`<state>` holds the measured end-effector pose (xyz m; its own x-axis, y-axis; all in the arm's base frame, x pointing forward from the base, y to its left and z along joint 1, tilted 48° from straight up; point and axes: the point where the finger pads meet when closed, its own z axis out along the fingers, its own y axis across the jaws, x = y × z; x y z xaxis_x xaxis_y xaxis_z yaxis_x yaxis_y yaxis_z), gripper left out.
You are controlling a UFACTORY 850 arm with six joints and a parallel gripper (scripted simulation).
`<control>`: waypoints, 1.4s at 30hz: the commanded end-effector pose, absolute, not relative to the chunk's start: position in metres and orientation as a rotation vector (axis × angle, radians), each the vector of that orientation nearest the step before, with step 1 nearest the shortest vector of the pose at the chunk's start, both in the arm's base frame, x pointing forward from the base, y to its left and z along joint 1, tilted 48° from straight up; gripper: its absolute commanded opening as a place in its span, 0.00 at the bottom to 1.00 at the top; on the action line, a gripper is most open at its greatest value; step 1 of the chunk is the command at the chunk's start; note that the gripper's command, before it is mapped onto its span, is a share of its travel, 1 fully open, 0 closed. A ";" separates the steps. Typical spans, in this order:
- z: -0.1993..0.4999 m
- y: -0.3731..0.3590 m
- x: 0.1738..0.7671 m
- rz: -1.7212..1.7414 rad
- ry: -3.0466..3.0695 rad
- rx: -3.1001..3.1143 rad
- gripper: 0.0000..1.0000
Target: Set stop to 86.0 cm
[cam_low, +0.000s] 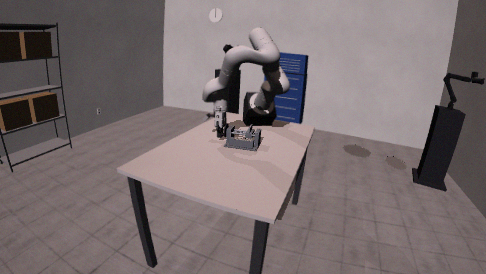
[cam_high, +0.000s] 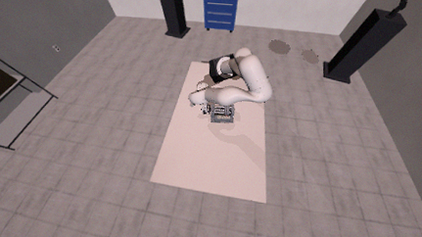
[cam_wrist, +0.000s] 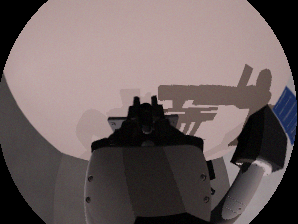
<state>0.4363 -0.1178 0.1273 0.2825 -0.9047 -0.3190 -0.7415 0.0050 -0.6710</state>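
Exterior view: the handwheel (cam_low: 221, 133) is clamped between the narrowly set fingers of the gripper (cam_low: 219, 131), though it is largely hidden behind them and too small to be made out clearly. Just beside the gripper, on its far side from the room's shelf rack (cam_low: 58, 85), one grey stop fixture (cam_low: 243, 138) is seen on the table (cam_low: 200, 170); its scale and stop position cannot be read. From the wrist, the dark fingers and the gripper body are shown against the tabletop, with shadows beyond. Four brown boxes are counted on the shelf rack, partly cut off. One blue drawer cabinet (cam_low: 292, 87) is partly hidden behind the arm.
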 end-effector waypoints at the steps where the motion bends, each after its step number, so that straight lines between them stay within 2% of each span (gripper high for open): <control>1: 0.128 -0.118 0.437 -0.265 1.497 -1.770 0.06; 42: 0.138 -0.120 0.444 -0.265 1.497 -1.770 0.06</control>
